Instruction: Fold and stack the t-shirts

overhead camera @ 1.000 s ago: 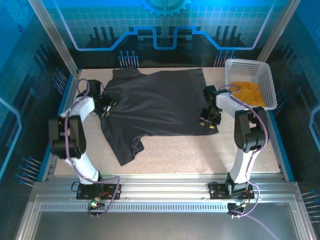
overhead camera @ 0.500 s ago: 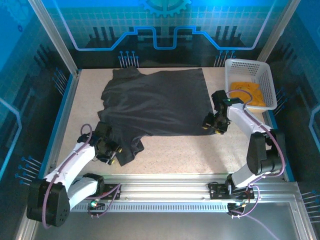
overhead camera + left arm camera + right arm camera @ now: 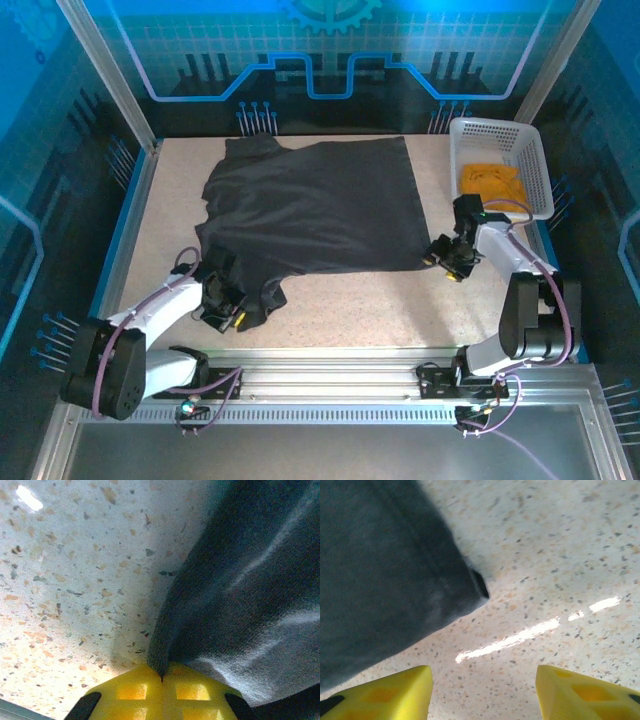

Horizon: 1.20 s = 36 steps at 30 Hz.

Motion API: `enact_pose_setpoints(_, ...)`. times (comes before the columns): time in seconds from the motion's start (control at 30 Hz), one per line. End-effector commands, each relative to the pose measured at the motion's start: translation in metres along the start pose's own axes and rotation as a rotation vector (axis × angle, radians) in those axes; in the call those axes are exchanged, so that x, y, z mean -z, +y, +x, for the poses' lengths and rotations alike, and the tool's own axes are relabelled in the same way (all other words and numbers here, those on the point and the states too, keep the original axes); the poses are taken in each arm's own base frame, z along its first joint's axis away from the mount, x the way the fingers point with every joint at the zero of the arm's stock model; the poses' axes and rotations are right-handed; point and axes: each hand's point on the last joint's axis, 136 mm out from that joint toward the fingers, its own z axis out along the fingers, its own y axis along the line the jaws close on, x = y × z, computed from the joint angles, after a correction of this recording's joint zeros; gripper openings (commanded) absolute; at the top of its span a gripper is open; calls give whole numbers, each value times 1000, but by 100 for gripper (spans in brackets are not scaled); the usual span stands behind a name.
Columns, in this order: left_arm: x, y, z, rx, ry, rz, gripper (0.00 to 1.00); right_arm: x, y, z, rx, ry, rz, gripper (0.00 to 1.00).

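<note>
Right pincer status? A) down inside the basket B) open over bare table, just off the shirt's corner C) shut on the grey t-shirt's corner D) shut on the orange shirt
B: in the right wrist view, the right pincer has its yellow fingers apart with bare speckled table between them. The grey t-shirt corner lies ahead, ungripped.

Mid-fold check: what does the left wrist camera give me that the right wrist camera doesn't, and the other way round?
Left wrist: the left end effector, its yellow fingers shut together on an edge of the dark charcoal-grey cloth t-shirt.
Right wrist: the right end effector, yellow fingers apart over bare surface, with the shirt's corner lying ungripped ahead.
Both: the charcoal shirt resting on the speckled beige tabletop.
</note>
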Motion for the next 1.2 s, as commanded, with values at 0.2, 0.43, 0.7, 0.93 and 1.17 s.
enact_pose_setpoints(0.2, 13, -4, 5, -54, -19, 77, 0, -27, 19, -22, -113, 5, -99, 43)
enact_pose_setpoints(0.43, 28, -6, 3, -74, -43, 83, 0, -51, 9, -13, -182, 100, -25, 37)
enact_pose_setpoints(0.7, 49, 19, 19, -31, -13, 64, 0, -24, 13, -16, -105, 9, 36, 0)
enact_pose_setpoints(0.93, 59, 58, 38, 33, 19, 53, 0, 3, -30, 34, -110, -4, 163, 0)
enact_pose_setpoints(1.17, 77, 47, 43, 9, 17, 148, 0, 17, -58, 66, -90, -19, 195, 0)
